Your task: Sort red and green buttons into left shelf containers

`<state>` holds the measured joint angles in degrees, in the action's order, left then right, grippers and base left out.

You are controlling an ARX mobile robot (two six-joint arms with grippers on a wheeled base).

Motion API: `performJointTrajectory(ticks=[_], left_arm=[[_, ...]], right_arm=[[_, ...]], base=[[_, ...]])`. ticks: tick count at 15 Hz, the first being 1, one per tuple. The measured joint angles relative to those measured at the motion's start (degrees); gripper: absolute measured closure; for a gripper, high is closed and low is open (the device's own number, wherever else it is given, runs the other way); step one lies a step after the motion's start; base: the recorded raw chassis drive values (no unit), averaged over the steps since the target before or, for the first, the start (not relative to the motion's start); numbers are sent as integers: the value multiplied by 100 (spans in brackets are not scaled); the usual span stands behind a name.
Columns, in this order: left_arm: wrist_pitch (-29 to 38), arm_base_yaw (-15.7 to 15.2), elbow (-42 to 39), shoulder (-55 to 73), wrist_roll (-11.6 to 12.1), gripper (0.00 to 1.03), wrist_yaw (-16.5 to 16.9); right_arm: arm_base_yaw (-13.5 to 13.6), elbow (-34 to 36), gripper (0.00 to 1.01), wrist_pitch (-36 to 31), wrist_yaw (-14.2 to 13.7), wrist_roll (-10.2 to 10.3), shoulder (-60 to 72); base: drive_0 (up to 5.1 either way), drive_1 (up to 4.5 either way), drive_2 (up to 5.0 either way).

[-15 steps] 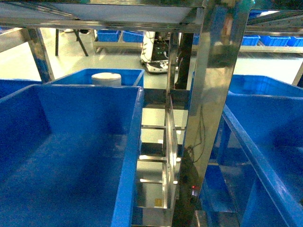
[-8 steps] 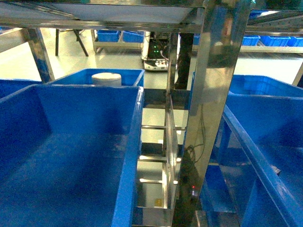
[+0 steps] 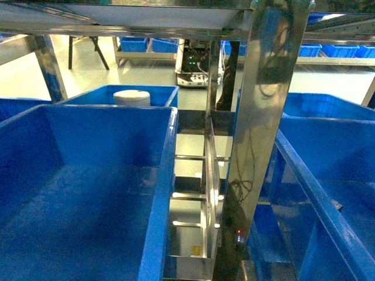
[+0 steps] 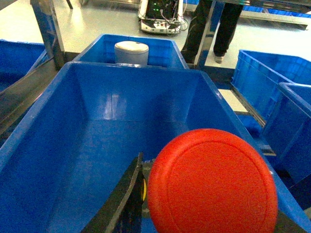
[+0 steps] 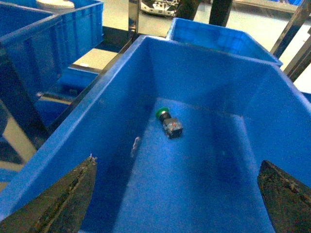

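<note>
- Holding a red button (image 4: 212,187) in the left gripper (image 4: 194,213): one dark finger (image 4: 127,196) sits against the cap's left side, the other is only just visible at the lower right corner, so the jaws are clamped on it. Red cap fills the lower right of the left wrist view.
- Button hangs above the open left blue bin (image 4: 97,141), over its right near part; floor of that bin looks bare where visible.
- Behind it a second blue bin (image 4: 160,48) holds a white cylindrical object (image 4: 131,52).
- Right gripper (image 5: 180,194): both dark fingertips (image 5: 68,194) spread wide at the frame's lower corners, nothing between them.
- It hovers over the right blue bin (image 5: 121,97). A green button (image 5: 169,122) lies on its side on that bin's floor, green cap toward the far wall, grey switch body toward camera.
- Head view: shiny steel shelf post (image 3: 263,117) stands between the left and right bins; neither gripper shows there.
- Person's dark trouser legs (image 4: 221,26) stand on the floor beyond the rack.
</note>
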<state>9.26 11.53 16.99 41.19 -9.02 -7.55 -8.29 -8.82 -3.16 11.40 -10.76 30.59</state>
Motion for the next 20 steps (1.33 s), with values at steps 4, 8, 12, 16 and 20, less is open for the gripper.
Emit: performJointTrajectory(ticks=[4,8,12,16,20], left_arm=[[2,2,0,-2,0,69,2],[-33,-308,92,262,50,69,393],[-39,-660,356,1416,612,69,1154],[334,-844,638,2837,1412,69,1456],[223,-1119,1174,4050,1856,69,1585]], right_arm=[[-988,188,3,1668,914,-321,-1989],[-1010,188,3,1681,946,-396,-1982],[-1010,188,3,1685,944,-396,-1982],[-1010,188,3,1681,946,-396,-1982],[-1010,188,3,1683,944,-396,-1982]], base=[[0,0,0],[0,0,0],[0,0,0],[0,0,0],[0,0,0]])
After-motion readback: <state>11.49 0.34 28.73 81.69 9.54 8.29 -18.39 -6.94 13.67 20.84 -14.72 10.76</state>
